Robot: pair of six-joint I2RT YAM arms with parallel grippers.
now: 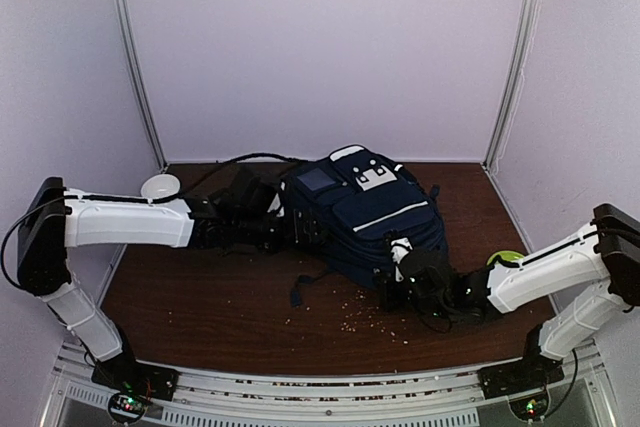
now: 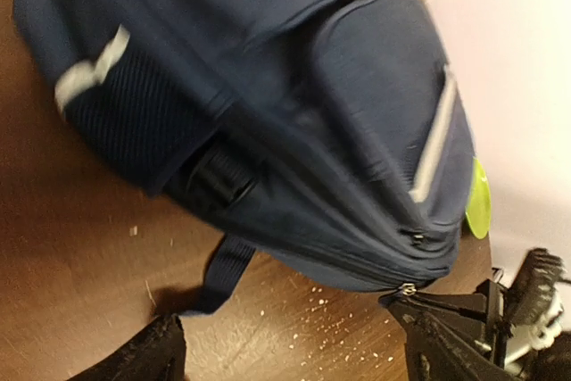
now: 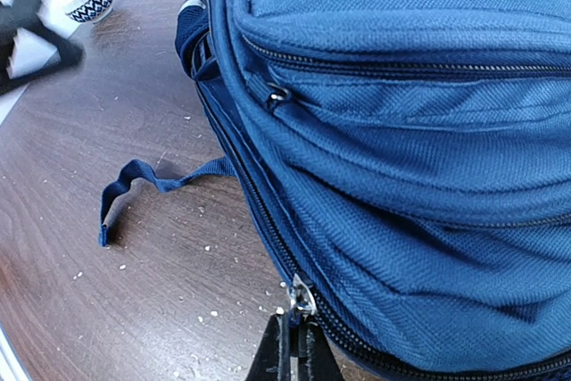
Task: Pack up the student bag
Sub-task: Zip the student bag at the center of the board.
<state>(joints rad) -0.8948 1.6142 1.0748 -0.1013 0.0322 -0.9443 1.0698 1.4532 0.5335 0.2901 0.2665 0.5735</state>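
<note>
One student bag (image 1: 365, 212) lies centre-back of the table (image 1: 200, 297); left gripper (image 2: 285, 323) gapes wide, holding nothing; right gripper (image 3: 292, 336) pinched shut, prob. on the zip pull (image 3: 300, 295); unpinned bag could drag w/ any tug.

**Navy bag on a crumb-strewn brown table, seen from between wide-spread fingers**

The student bag (image 2: 294, 113), slightly blurred, fills the top and centre of the frame, with white stripe trim at its left and right sides. A dark strap (image 2: 221, 269) trails from under it toward the lower left across the table (image 2: 62, 247), where pale crumbs lie scattered. The left gripper (image 2: 293, 345) is spread wide with nothing between its fingers, one dark fingertip in each bottom corner. At lower right, the right gripper (image 2: 400, 302) meets a metal zip pull (image 2: 407, 290) at the bag's edge. A lime-green object (image 2: 479, 207) peeks out at the right.
</note>
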